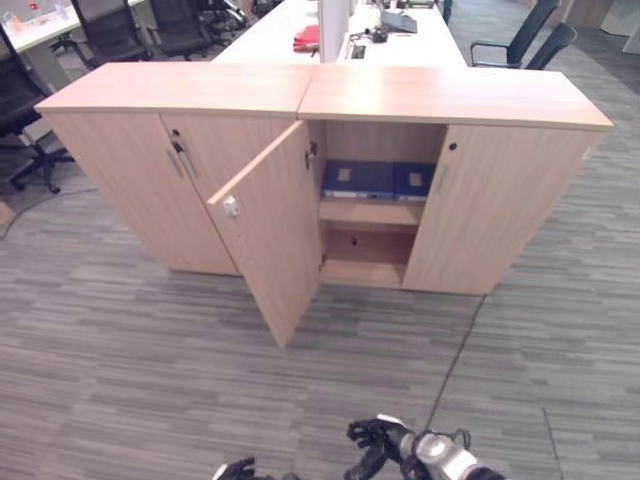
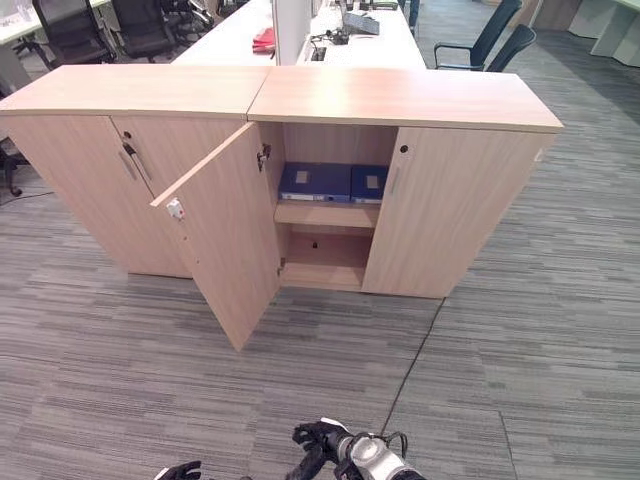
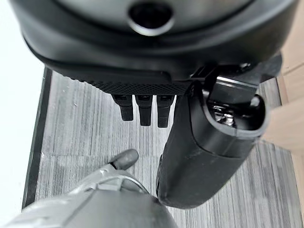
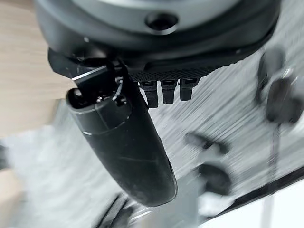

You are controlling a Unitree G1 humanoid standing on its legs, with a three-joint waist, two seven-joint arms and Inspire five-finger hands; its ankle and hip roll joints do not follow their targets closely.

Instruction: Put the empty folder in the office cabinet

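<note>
The light wood office cabinet stands ahead with its middle door swung open towards me. Two blue folders rest on the upper shelf inside, and the lower shelf is bare. My right hand hangs low over the carpet, well short of the cabinet, with relaxed fingers and nothing in it. My left hand shows at the picture's lower edge, also holding nothing. In the wrist views the left thumb and right thumb stand free over grey carpet.
The cabinet's right door and the two left doors with handles are closed. Office chairs stand at the back left and more at the back right. A white desk runs behind the cabinet. Striped grey carpet lies between me and the cabinet.
</note>
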